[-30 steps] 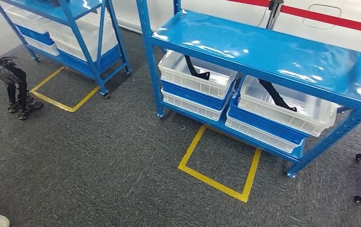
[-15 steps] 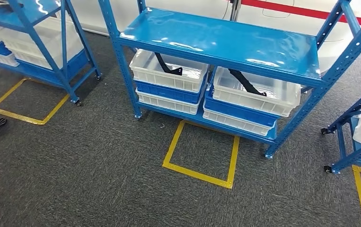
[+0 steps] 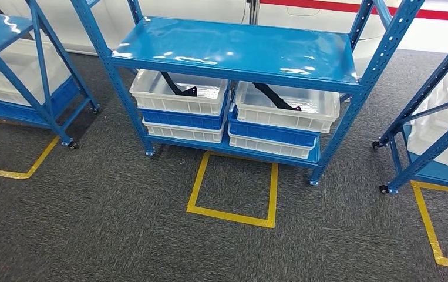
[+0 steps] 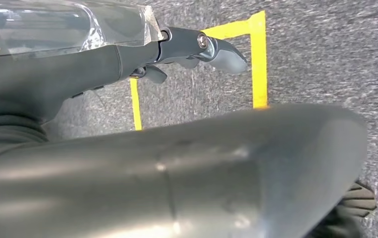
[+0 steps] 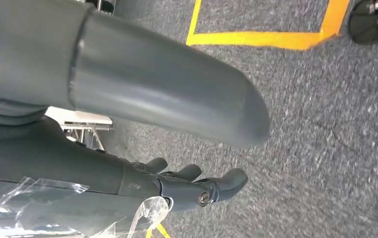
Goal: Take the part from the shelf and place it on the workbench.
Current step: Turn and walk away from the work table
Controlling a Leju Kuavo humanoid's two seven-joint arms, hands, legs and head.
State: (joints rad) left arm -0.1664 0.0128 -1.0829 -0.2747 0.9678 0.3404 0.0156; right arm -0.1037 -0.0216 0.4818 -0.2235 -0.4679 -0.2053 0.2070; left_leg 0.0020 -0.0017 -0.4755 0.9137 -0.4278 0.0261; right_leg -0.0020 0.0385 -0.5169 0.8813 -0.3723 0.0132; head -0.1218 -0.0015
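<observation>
A black bent part [image 3: 177, 87] lies in the left white bin [image 3: 168, 107] under the top board of the blue shelf [image 3: 233, 50]. A second black part [image 3: 274, 97] lies in the right white bin [image 3: 327, 114] beside it. Both bins sit on stacked blue and white bins. In the left wrist view my left hand [image 4: 177, 124] hangs over grey carpet, its fingers [image 4: 221, 52] stretched out and holding nothing. The right wrist view has my right hand [image 5: 167, 124] over the carpet too, its fingers [image 5: 201, 191] apart from the thumb with nothing between them.
A yellow tape square [image 3: 231, 216] marks the carpet in front of the shelf. Another wheeled blue shelf [image 3: 39, 70] with white bins stands at the left, and a third [image 3: 438, 117] at the right. More yellow tape [image 3: 430, 226] runs along the floor at the right.
The camera has turned: the whole picture has slid left, and the shelf with the two parts now stands square in the middle. A third shelf has come into view at the right.
</observation>
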